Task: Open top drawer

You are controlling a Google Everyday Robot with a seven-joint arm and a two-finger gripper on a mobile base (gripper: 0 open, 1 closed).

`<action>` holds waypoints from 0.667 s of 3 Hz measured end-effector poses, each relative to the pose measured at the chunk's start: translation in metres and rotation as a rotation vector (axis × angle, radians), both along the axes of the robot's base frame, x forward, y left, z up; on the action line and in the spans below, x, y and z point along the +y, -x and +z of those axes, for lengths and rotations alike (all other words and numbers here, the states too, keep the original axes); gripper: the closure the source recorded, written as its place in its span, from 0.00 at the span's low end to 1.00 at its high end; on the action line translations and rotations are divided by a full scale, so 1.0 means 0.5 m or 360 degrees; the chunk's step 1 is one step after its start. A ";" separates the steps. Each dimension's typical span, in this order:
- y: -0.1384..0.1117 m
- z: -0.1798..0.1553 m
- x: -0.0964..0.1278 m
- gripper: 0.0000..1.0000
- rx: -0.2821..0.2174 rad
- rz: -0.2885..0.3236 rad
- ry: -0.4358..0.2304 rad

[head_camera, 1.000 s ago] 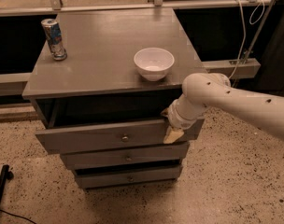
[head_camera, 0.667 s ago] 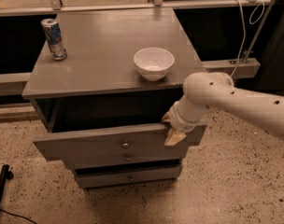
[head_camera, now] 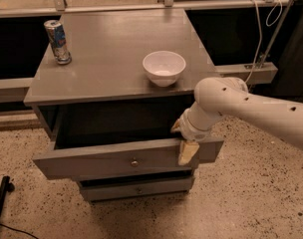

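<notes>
Fingers straddle the top edge of the top drawer front: one pale finger down the outer face, the other tucked behind. Looks loose on the panel. Gripper sits right of the small round metal knob, not on it. Drawer's long axis runs left-right and it slides toward the camera, so the pull is straight out from the cabinet. It's well out, dark box exposed. Off-centre grip, could rack. Flat matte grey painted wood. Smooth white arm reaches in from the right. On the surface: white bowl, can.
</notes>
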State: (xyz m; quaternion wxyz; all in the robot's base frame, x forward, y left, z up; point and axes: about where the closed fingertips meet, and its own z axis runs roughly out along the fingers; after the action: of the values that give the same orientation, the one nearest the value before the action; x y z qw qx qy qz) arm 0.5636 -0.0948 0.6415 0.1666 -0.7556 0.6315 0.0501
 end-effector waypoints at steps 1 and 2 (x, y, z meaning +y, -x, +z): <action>0.000 0.000 0.000 0.01 0.0000 0.0000 0.0000; 0.001 -0.003 -0.001 0.00 0.0013 0.0004 -0.0022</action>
State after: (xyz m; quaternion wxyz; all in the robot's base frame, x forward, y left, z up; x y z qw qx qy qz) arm 0.5633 -0.0953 0.6398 0.1691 -0.7550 0.6309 0.0576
